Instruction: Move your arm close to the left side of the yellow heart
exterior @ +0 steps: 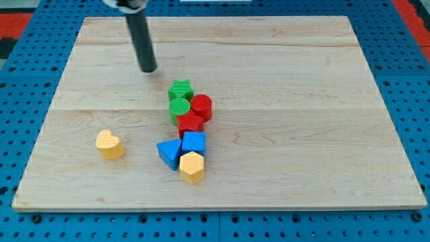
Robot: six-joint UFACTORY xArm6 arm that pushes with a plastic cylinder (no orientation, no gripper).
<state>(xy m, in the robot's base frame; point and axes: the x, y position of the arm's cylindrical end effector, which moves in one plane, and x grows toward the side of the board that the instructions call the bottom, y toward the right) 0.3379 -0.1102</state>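
The yellow heart (pixel 109 144) lies alone on the wooden board, toward the view's lower left. My tip (pixel 148 69) is at the end of the dark rod near the view's top, well above and a little right of the heart, far from it. The tip stands up and left of the green star (pixel 180 89) and touches no block.
A cluster sits mid-board: green star, green cylinder (pixel 179 107), red cylinder (pixel 201 107), another red block (pixel 191 124), a blue block (pixel 194 142), blue triangle (pixel 169 153), yellow hexagon (pixel 191 167). The board (pixel 302 168) rests on a blue pegboard.
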